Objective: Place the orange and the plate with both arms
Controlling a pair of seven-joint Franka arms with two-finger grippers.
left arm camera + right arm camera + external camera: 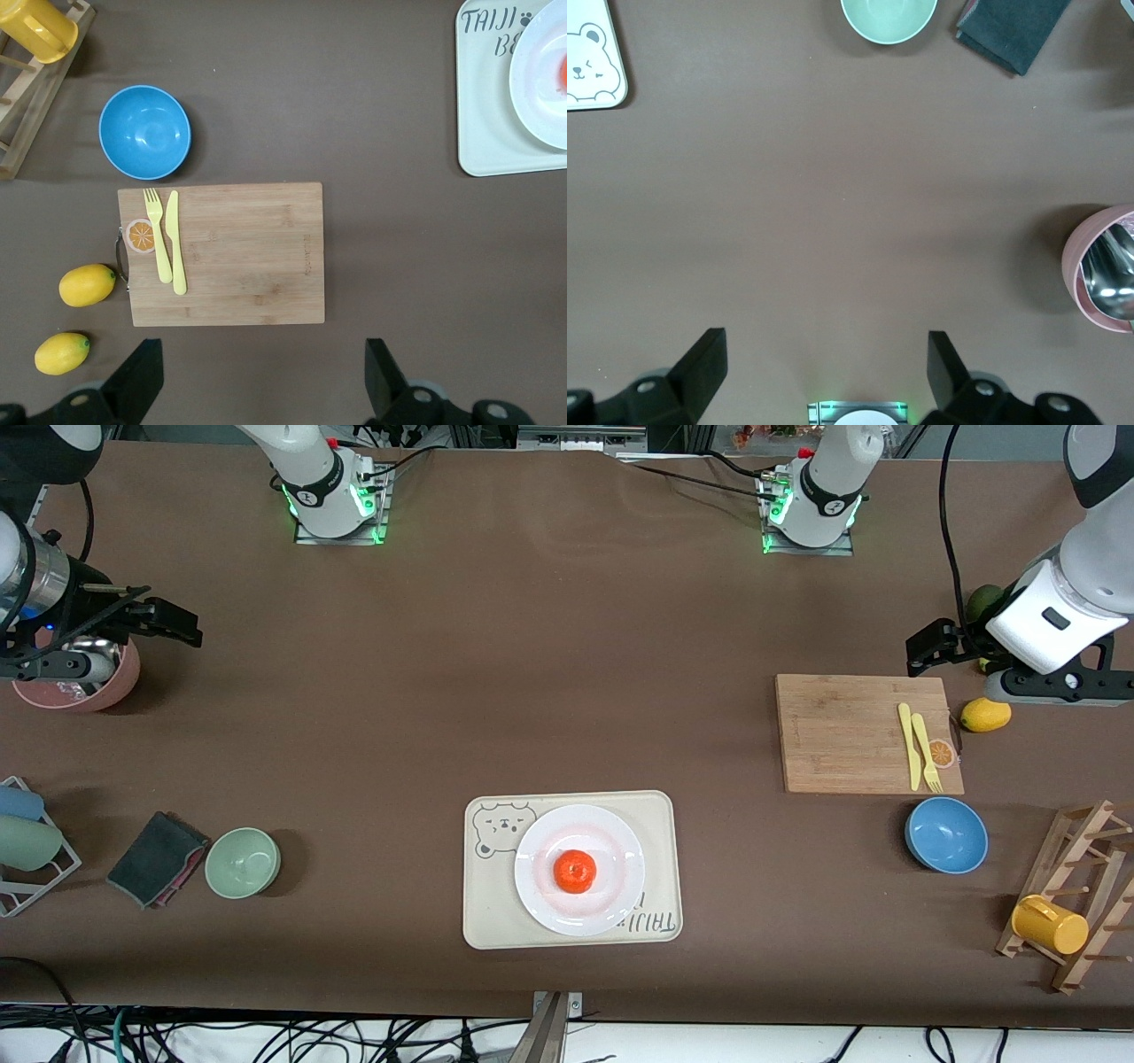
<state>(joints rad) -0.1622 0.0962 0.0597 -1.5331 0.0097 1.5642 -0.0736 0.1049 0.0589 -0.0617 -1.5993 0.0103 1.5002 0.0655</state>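
The orange [575,871] sits in the middle of the white plate [542,855]. The plate rests on the cream bear-print tray [485,908], near the front camera at mid table. Part of the plate [534,71] and a sliver of the orange [563,77] show in the left wrist view. My left gripper [926,646] is open and empty, up over the table beside the cutting board at the left arm's end; its fingers [142,376] stand wide apart. My right gripper [173,622] is open and empty, up over the table beside the pink bowl at the right arm's end; its fingers [704,359] are wide apart.
A wooden cutting board [842,731] carries a yellow knife and fork [920,748]. Two lemons [985,715], a blue bowl [945,834] and a rack with a yellow cup [1050,924] stand at the left arm's end. A pink bowl [106,686], green bowl [242,862] and dark cloth [155,859] lie at the right arm's end.
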